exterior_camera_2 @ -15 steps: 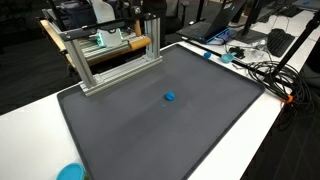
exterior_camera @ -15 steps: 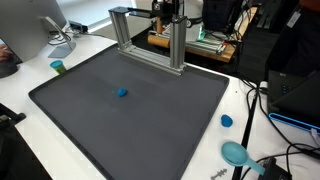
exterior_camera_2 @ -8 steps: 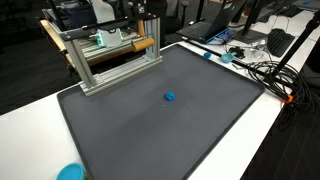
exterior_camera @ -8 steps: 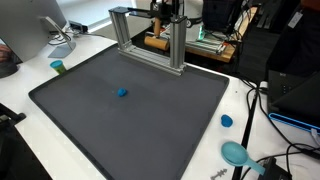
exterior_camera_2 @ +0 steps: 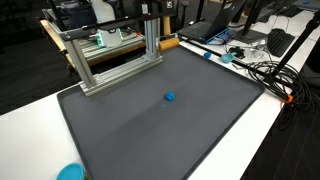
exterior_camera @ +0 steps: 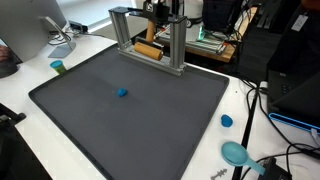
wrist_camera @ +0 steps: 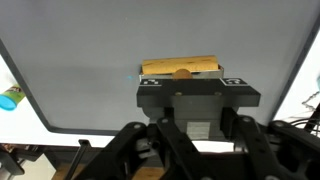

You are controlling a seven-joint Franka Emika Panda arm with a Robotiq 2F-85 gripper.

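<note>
A wooden bar [exterior_camera: 148, 50] hangs low in front of the aluminium frame [exterior_camera: 178, 45] at the back of the dark mat [exterior_camera: 130, 120]. My gripper [exterior_camera: 160, 18] is above it and shut on it. In an exterior view the wooden bar [exterior_camera_2: 168, 43] shows just past the frame's post [exterior_camera_2: 152, 40], under the gripper [exterior_camera_2: 150, 12]. In the wrist view the gripper [wrist_camera: 198, 120] has its jaws drawn in behind a black piece [wrist_camera: 198, 95] with white marker squares. The wooden bar [wrist_camera: 182, 67] lies just beyond that piece, over the grey mat [wrist_camera: 90, 60].
A small blue object [exterior_camera: 122, 92] [exterior_camera_2: 170, 97] lies mid-mat. A blue cap [exterior_camera: 226, 121] and a teal bowl [exterior_camera: 236, 153] sit off the mat's corner. A green cup [exterior_camera: 58, 67] stands by the monitor. Cables [exterior_camera_2: 262, 72] and laptops crowd one side.
The jaws have closed the last bit. The wooden bar has shifted sideways with the gripper, out from behind the frame's top rail toward its post.
</note>
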